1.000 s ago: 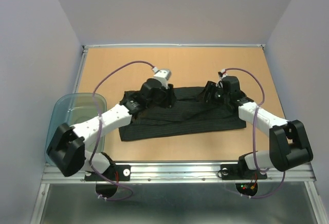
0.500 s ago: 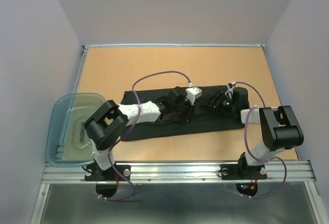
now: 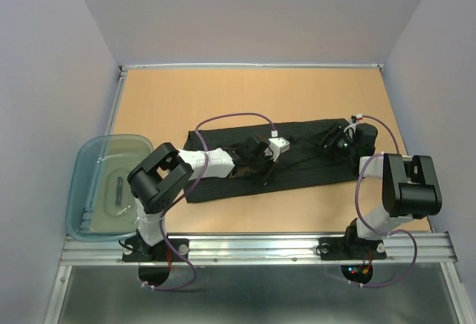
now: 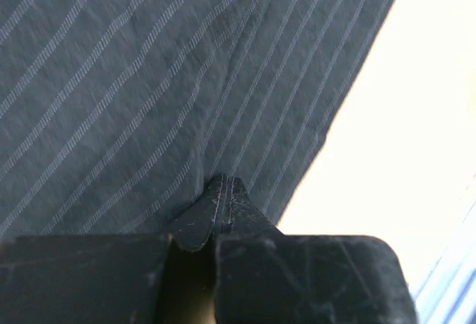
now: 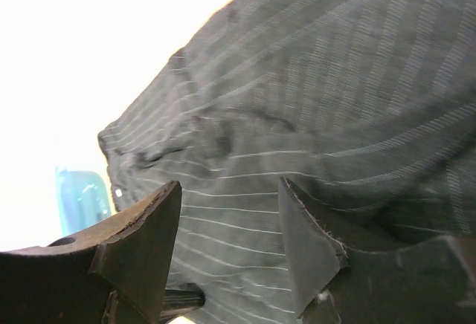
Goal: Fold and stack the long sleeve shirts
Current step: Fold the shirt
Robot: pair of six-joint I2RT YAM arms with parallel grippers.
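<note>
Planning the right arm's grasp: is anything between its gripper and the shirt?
Nothing visible does. The right gripper stands open close over the black shirt; only pinstriped cloth shows in its gap.

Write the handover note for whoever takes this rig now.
Left tool: shut, tips at a crease in the black pinstriped long-sleeve shirt; whether cloth is pinched cannot be told.
Right tool: open, over the shirt's right end.
Shirt: a long narrow band across the tan wooden table, apart from the translucent blue plastic tub at the left edge.
Done: apparently folded lengthwise.
Left: fold it shorter, then stack.
</note>
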